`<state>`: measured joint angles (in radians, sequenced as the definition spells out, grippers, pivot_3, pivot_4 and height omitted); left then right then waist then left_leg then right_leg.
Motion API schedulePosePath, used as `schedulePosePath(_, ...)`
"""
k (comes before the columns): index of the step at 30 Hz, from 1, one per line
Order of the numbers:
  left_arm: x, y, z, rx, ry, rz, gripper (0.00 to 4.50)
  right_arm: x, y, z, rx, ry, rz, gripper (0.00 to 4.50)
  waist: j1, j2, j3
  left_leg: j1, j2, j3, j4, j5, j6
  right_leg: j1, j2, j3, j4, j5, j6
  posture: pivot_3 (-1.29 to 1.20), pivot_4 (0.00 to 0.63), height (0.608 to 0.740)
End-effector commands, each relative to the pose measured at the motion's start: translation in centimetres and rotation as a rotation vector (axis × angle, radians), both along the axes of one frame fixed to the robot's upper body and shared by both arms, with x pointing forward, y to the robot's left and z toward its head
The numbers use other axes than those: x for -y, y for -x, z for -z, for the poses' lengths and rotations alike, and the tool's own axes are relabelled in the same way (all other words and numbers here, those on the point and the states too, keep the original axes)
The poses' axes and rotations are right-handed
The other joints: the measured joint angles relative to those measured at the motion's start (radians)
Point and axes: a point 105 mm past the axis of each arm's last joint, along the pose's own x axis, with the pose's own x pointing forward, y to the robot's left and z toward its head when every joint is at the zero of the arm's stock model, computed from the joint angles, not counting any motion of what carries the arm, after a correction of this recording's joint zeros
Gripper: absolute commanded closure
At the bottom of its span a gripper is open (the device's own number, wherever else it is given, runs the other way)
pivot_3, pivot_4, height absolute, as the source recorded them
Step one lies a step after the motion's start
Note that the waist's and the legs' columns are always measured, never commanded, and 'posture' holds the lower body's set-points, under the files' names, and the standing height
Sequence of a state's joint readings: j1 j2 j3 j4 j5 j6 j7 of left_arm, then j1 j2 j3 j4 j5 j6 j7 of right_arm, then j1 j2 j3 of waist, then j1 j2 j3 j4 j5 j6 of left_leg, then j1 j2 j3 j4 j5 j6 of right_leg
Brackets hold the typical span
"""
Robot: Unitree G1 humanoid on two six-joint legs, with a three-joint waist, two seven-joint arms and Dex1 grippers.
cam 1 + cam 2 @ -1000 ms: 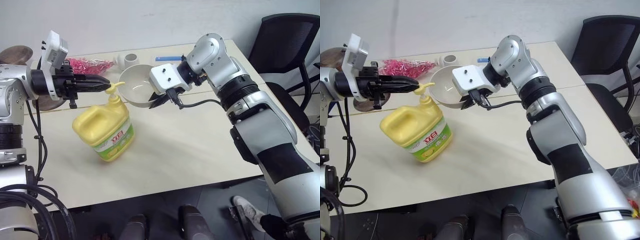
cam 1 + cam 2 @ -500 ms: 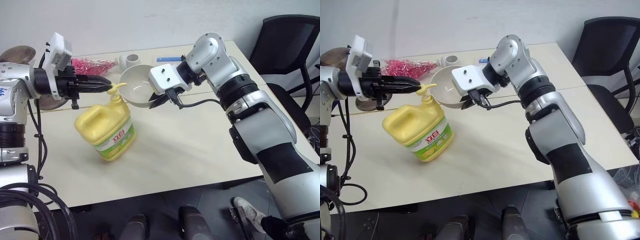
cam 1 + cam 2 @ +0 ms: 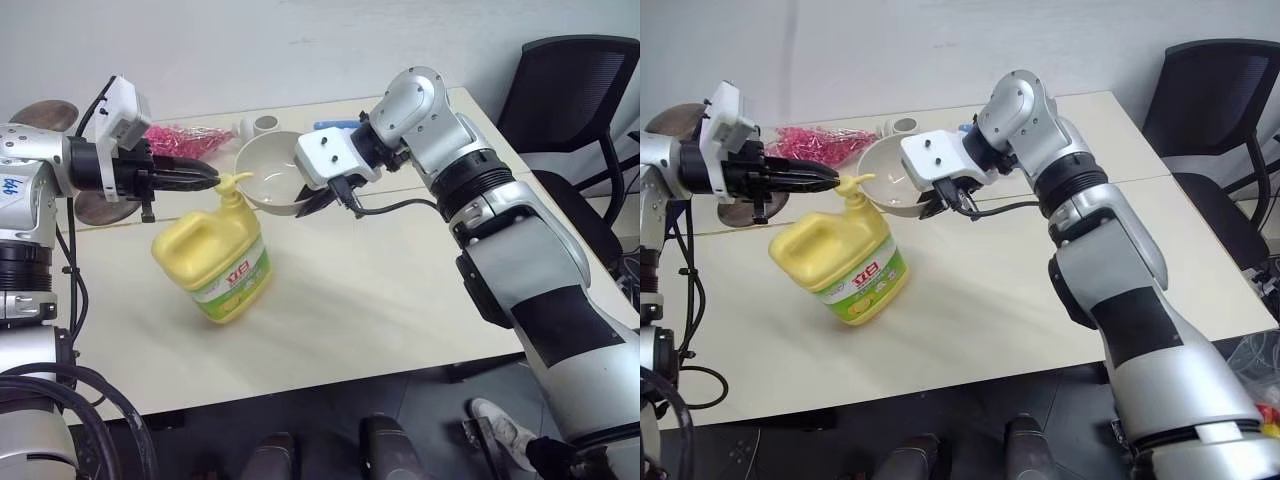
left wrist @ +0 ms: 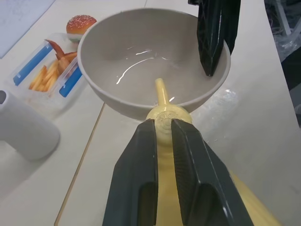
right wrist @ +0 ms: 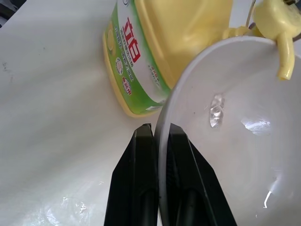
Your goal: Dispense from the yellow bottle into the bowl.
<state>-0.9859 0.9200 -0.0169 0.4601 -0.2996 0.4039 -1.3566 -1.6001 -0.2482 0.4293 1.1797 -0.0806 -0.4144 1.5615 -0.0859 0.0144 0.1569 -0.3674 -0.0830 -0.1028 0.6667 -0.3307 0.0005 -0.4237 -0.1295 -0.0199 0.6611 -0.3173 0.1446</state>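
Left pincer (image 3: 208, 178) tips rest on yellow bottle's (image 3: 213, 256) upright pump, spout over bowl (image 3: 268, 172).

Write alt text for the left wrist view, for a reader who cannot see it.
Two black fingers of the left gripper press on the yellow bottle's pump head, whose spout reaches over the rim of the bowl. The right gripper holds the bowl's right rim. To the left stand a white cup and a clear tray of toy food.
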Motion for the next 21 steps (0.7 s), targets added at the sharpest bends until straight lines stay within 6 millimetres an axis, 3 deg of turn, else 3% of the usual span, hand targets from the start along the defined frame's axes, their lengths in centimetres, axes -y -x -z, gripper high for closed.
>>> schedulePosePath(1,-1.3,-0.9,6.3,-0.225,-0.141,-0.084,3.94,-0.9,1.1,-2.2,0.043,-0.009,-0.08,4.5,0.0,0.0,0.0,0.0,0.0,0.0,0.0,0.0,0.0,0.0,0.0,0.0,0.0,0.0,0.0,0.0,0.15,0.74)
schedulePosePath(3,-0.8,-1.1,5.2,-0.197,-0.103,-0.071,3.94,-0.8,1.1,-2.1,0.043,-0.008,-0.081,4.5,0.002,0.0,0.0,0.0,0.0,0.0,0.0,0.0,0.0,0.0,0.0,0.0,0.0,0.0,0.0,0.0,0.15,0.74)
schedulePosePath(6,0.1,-0.4,2.0,-0.114,-0.039,-0.012,3.94,-0.6,1.0,-2.0,0.042,-0.007,-0.075,4.5,0.001,0.0,0.0,-0.001,-0.001,-0.001,0.001,0.0,0.0,0.0,0.0,0.001,0.0,0.0,0.0,0.0,0.15,0.74)
schedulePosePath(10,1.3,2.0,-2.3,-0.06,0.062,0.067,3.94,0.1,0.7,-1.8,0.038,-0.008,-0.057,4.5,-0.001,0.0,0.0,-0.003,-0.001,-0.001,0.0,0.0,0.0,-0.002,0.0,0.001,0.0,0.0,0.0,0.0,0.15,0.74)
schedulePosePath(14,2.0,4.5,-5.1,-0.046,0.123,0.11,3.94,0.9,0.4,-1.6,0.038,-0.011,-0.043,4.5,-0.005,-0.003,0.003,-0.005,0.0,-0.001,0.001,0.0,0.0,-0.006,0.0,0.002,0.0,0.0,0.0,0.0,0.15,0.74)
schedulePosePath(18,1.1,7.3,-7.1,-0.011,0.169,0.091,3.08,2.8,0.0,-0.8,0.006,-0.046,-0.001,4.5,-0.017,-0.004,0.003,-0.007,-0.001,-0.006,-0.001,0.0,0.0,-0.008,0.0,0.001,0.0,0.0,0.0,0.0,0.15,0.74)
schedulePosePath(21,0.4,10.1,-7.4,-0.02,0.182,0.083,2.1,5.2,-0.3,0.8,-0.043,-0.074,0.051,4.5,-0.023,-0.004,0.003,-0.007,-0.003,-0.015,0.0,-0.002,-0.001,-0.008,0.0,0.001,0.0,0.0,0.0,0.0,0.15,0.74)
